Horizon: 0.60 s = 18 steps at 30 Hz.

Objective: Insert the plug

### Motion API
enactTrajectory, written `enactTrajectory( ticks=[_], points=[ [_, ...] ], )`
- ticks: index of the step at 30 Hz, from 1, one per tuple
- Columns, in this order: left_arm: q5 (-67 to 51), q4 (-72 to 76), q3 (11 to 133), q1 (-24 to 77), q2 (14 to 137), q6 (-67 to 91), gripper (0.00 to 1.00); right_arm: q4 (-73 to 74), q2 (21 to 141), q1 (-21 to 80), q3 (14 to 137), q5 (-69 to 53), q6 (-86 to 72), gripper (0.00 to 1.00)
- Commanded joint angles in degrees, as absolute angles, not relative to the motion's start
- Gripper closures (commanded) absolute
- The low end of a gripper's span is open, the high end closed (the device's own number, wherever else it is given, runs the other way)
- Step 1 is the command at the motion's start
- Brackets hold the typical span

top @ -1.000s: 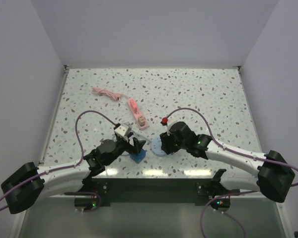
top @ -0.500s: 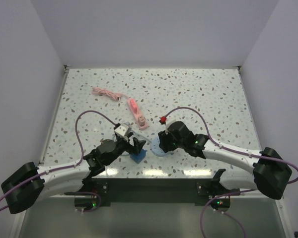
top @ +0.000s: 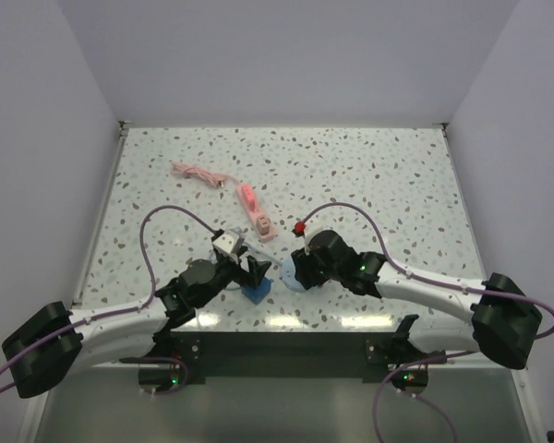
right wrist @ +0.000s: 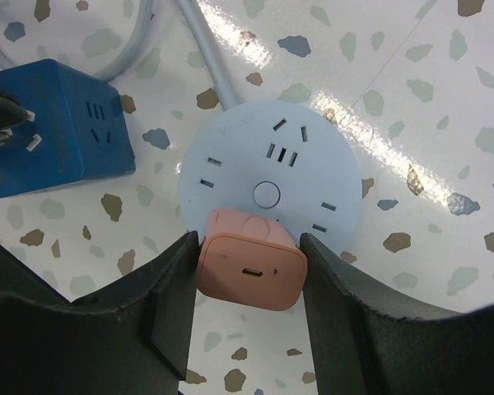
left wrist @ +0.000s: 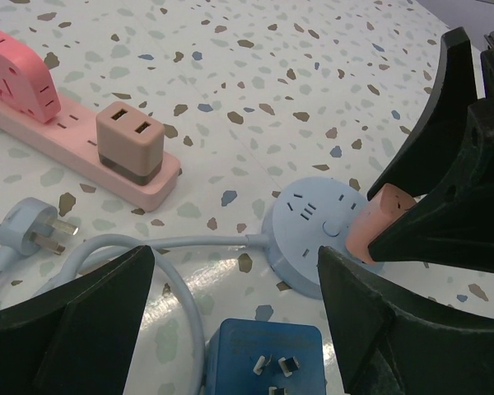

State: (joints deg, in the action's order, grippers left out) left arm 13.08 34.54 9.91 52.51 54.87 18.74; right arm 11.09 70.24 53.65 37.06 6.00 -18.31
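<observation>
My right gripper point(right wrist: 249, 276) is shut on a salmon-pink cube plug point(right wrist: 251, 270), one finger on each side. The plug hangs over the near rim of a round light-blue socket hub point(right wrist: 267, 177); its prongs are hidden. In the left wrist view the plug point(left wrist: 379, 218) leans against the hub's point(left wrist: 309, 226) right edge. My left gripper point(left wrist: 235, 271) is open, hovering above a dark blue cube adapter point(left wrist: 263, 358) without touching it. From above, both grippers point(top: 249, 272) point(top: 295, 266) meet near the front edge around the hub point(top: 289, 277).
The hub's pale blue cable point(left wrist: 181, 247) curves left to a loose three-pin plug point(left wrist: 25, 234). A pink power strip point(left wrist: 66, 140) carries a tan charger point(left wrist: 130, 140). The strip's coiled pink cord point(top: 198, 173) lies farther back left.
The right arm has slid a little to the left with the plug, closer over the round hub. The left arm has stayed still.
</observation>
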Motion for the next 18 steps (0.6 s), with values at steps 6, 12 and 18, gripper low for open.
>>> enactTrajectory(
  ticks=[6, 12, 18],
  points=[
    [12.9, 36.4, 11.0, 52.0, 54.9, 18.9, 0.14, 14.2, 69.4, 54.6, 39.0, 10.8, -19.4, 1.00],
    [12.6, 36.7, 11.1, 52.0, 55.5, 18.9, 0.14, 13.1, 66.8, 54.8, 40.1, 10.2, -19.2, 1.00],
    [12.2, 36.9, 11.1, 52.0, 55.8, 18.9, 0.14, 13.9, 66.6, 54.9, 40.9, 10.8, -18.5, 1.00]
  ],
)
